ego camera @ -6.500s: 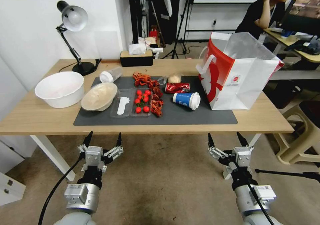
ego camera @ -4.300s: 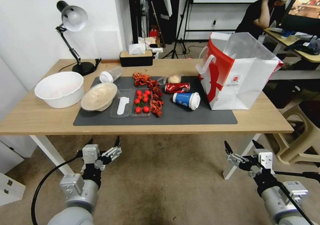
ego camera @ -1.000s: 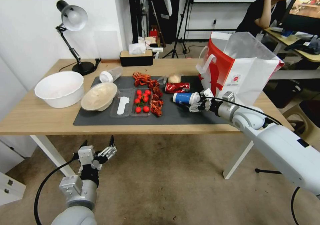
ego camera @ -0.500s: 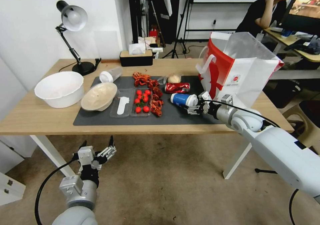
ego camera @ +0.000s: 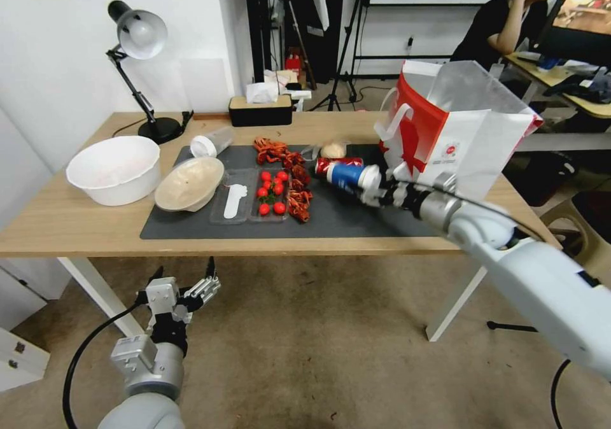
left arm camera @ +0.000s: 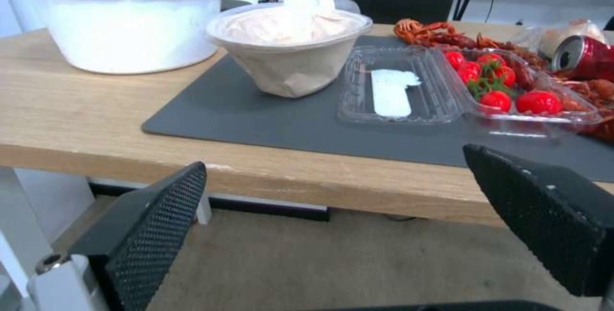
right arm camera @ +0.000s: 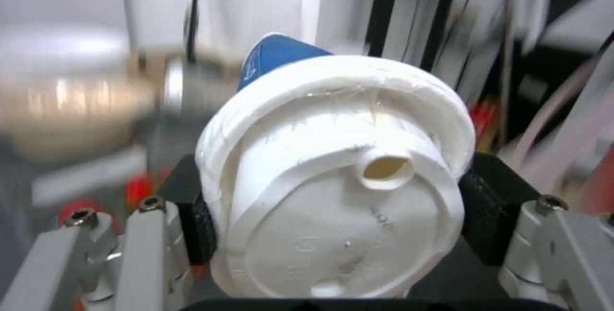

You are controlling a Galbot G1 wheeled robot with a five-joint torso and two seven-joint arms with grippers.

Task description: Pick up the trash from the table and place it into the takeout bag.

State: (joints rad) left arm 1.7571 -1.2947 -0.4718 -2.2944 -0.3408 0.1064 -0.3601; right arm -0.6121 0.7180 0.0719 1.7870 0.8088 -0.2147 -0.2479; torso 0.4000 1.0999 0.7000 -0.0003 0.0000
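The paper cup [ego camera: 349, 175] is clamped at its lidded end in my right gripper [ego camera: 375, 190], lifted off the dark mat [ego camera: 356, 222] and tilted, base pointing left. Just beyond it lies the red can [ego camera: 331, 162]; the takeout bag [ego camera: 458, 136] stands just right of my wrist on the table [ego camera: 63, 225]. My left gripper [ego camera: 183, 282] hangs below the table's near edge, fingers spread wide, holding nothing.

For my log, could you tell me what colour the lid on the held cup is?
White, seen best in the right wrist view: the lid caps the blue-white paper cup clamped in the right pincer.
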